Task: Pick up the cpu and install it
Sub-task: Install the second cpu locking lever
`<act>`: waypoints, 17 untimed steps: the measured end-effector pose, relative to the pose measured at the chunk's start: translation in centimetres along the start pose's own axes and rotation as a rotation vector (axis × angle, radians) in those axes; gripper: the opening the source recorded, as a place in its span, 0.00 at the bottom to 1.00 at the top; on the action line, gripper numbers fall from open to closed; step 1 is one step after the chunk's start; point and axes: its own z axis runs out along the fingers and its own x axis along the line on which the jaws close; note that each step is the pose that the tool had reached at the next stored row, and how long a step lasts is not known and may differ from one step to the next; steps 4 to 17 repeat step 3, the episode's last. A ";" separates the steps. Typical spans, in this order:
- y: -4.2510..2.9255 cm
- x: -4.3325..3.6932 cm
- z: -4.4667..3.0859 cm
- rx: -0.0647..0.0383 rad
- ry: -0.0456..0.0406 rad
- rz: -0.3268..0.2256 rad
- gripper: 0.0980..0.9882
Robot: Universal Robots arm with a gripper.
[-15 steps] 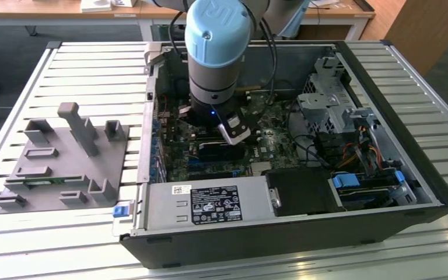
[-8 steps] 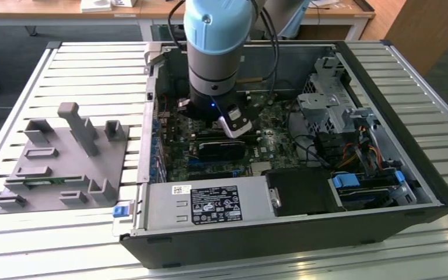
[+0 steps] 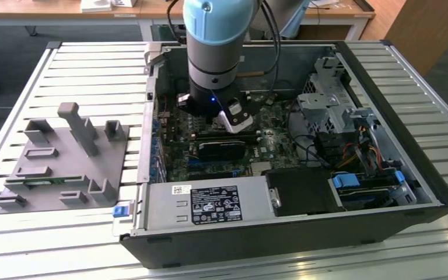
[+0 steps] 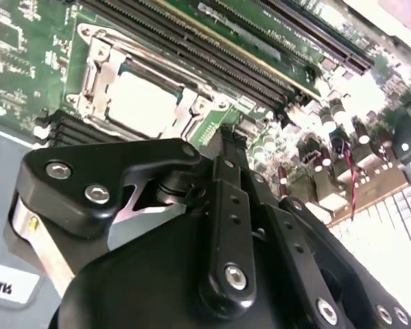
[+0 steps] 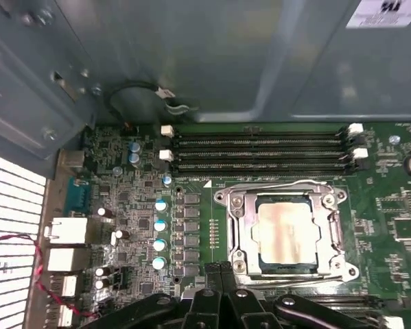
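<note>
First wrist view: we find the cpu (image 5: 285, 232) seated flat inside the metal-framed socket (image 5: 236, 233) on the green motherboard (image 5: 143, 205), shiny top up, with the memory slots (image 5: 260, 151) just beside the socket. The second wrist view shows the same cpu (image 4: 142, 103) in its frame. The claw (image 5: 222, 269) is clenched with its fingertips together, grasping nothing, just beside the socket edge and apart from the chip. In the exterior view, the arm (image 3: 214, 52) reaches down into the open computer case (image 3: 434, 192) on the slatted table (image 3: 91, 64).
</note>
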 end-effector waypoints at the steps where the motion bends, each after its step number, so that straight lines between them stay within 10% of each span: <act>1: 0.31 0.01 -0.95 0.000 0.0000 0.000 0.01; 17: 0.34 0.01 -1.04 0.000 -0.0001 0.000 0.01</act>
